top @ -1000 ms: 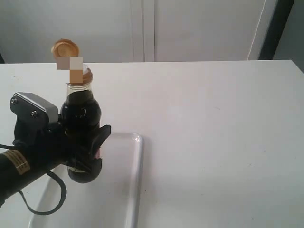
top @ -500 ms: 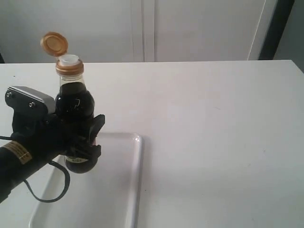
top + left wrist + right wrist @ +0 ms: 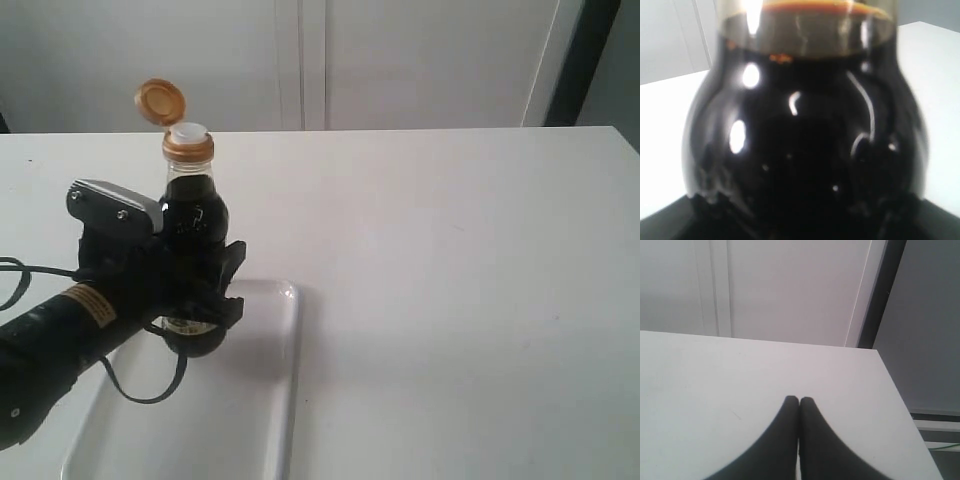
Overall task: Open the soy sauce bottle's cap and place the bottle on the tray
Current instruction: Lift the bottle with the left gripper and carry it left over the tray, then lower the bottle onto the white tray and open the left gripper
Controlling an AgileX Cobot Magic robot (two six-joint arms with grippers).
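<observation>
Black and bulky at the lower left of the exterior frame, the left gripper (image 3: 195, 290) is clamping its fingers around the belly of the soy sauce bottle (image 3: 194, 235), which is standing roughly upright above the far-left part of the tray (image 3: 285, 400); whether the base is touching the tray or hanging just over it I cannot tell, since the gripper is hiding it; in the left wrist view the dark glass (image 3: 805, 145) is filling the frame, so the hold is looking close and low on the body. Up at the neck, the cap (image 3: 160, 100) is hanging flipped open on its hinge, leaving the white spout (image 3: 188, 133) bare; that is where the risk is lying, in my judgement: any tilt or jolt on the way down could be sloshing liquid out of the open spout onto the white table (image 3: 450, 250); a release before the base is seated flat could be tipping the bottle, and a base landing on the raised rim would be doing the same. Further right the table is bare; in the right wrist view the right gripper (image 3: 799, 402) is resting away from the work, fingertips pressed together on nothing.
</observation>
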